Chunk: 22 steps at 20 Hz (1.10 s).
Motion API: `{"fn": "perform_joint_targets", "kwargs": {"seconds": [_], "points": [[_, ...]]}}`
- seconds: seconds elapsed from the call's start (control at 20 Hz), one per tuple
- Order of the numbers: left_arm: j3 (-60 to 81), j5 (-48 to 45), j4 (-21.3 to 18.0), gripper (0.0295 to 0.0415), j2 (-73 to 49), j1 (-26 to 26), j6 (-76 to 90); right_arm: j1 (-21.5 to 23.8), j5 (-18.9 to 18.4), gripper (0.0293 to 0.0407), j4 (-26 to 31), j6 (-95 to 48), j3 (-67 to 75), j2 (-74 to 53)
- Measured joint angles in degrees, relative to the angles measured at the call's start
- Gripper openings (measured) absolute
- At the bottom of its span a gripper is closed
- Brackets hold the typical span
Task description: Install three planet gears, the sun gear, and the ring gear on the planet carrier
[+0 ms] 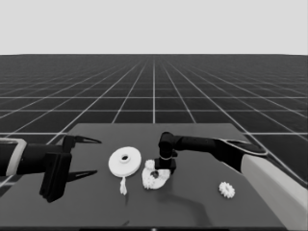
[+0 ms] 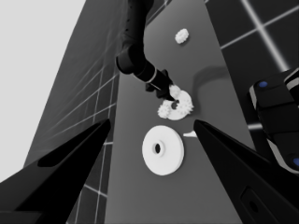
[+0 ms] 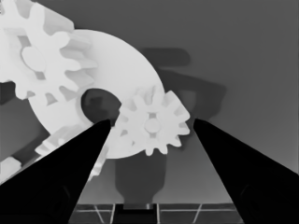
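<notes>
The smaller round part, the planet carrier, lies at mid-table with planet gears on it. My right gripper hangs just above it, open. In the right wrist view its fingers straddle one gear seated on the carrier's rim. A second gear sits beside the hole, and a third is partly hidden behind a finger. The larger round part, the ring gear, lies flat just left of the carrier. One loose gear lies to the right. My left gripper waits open at the table's left end.
A thin white piece lies just in front of the larger round part, also visible in the left wrist view. The right arm's pale forearm fills the lower right corner. Dark machinery with blue lights shows past the table's edge.
</notes>
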Motion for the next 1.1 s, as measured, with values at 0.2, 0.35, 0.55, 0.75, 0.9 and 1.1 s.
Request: {"fn": "perform_joint_targets", "kwargs": {"seconds": [0.2, 0.35, 0.55, 0.75, 0.9, 1.1], "points": [[0.0, 0.0, 0.0, 0.0385, 0.0, 0.0, 0.0, 0.0, 0.0, 0.0385, 0.0, 0.0, 0.0, 0.0], [0.0, 0.0, 0.0, 0.0385, 0.0, 0.0, 0.0, 12.7, -4.5, 0.0385, 12.8, 5.9, 9.4, -2.5], [0.0, 0.0, 0.0, 0.0385, 0.0, 0.0, 0.0, 20.7, -4.9, 0.0385, 20.0, 5.2, 8.3, -2.1], [0.0, 0.0, 0.0, 0.0385, 0.0, 0.0, 0.0, 21.5, -5.0, 0.0385, 20.9, 4.9, 7.8, -2.0], [0.0, 0.0, 0.0, 0.0385, 0.0, 0.0, 0.0, 23.1, -5.8, 0.0385, 22.3, -6.0, 37.7, -41.7], [0.0, 0.0, 0.0, 0.0385, 0.0, 0.0, 0.0, 23.7, -6.8, 0.0385, 22.3, -17.7, 33.7, -50.7]]}}
